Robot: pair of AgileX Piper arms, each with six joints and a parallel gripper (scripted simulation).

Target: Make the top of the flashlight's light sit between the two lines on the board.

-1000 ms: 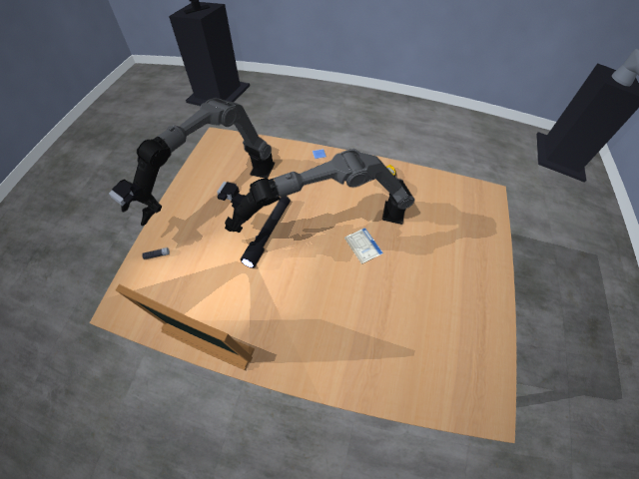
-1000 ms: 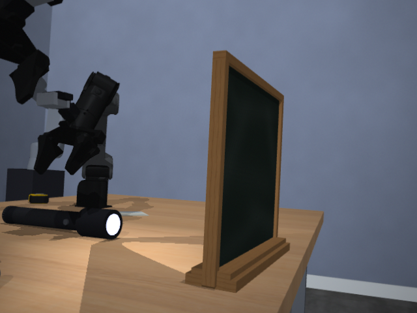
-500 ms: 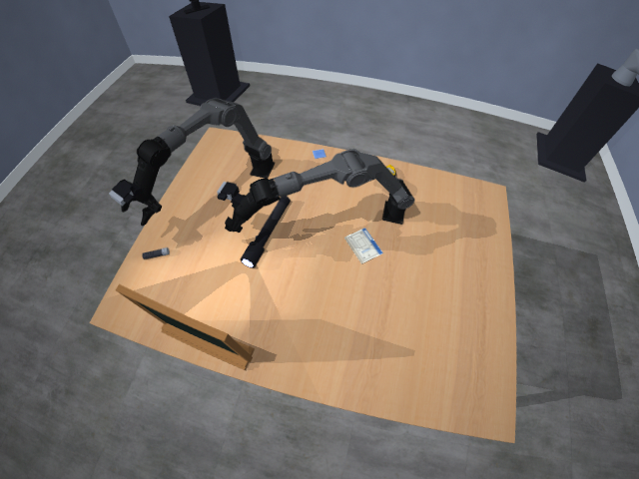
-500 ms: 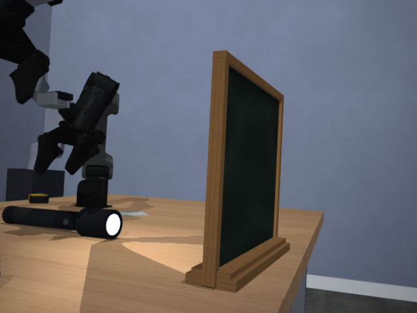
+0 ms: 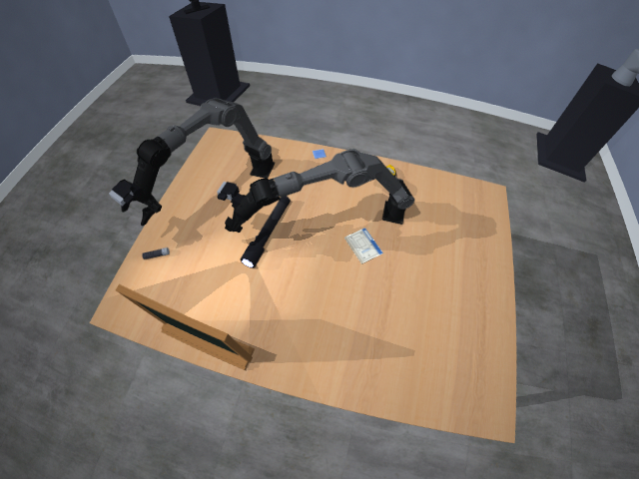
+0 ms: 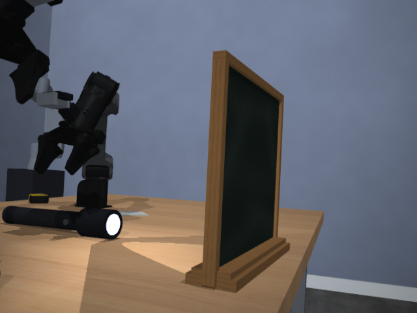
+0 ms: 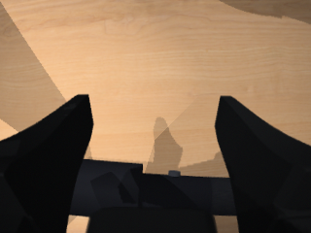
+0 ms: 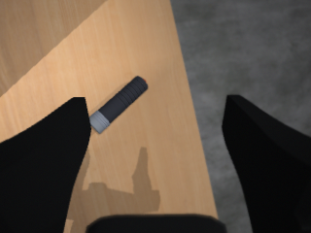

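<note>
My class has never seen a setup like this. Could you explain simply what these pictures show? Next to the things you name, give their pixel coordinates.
Two jointed robot arms are mounted on a wooden table [image 5: 438,309] [image 6: 161,296]. One picture looks down from above, one across the table; two come from cameras on the arms' wrists.

A large flashlight [image 5: 267,233] [image 6: 43,217] [image 7: 190,191] lies glowing, its lit end towards a standing framed board [image 5: 178,314] [image 6: 215,162]. A small dark cylinder with a grey end [image 5: 155,253] [image 8: 120,104] lies nearby.

The left tool [image 5: 231,210] [image 6: 53,171] [image 7: 154,110] and right tool [image 5: 150,218] [image 8: 155,113] are open, holding nothing.
</note>
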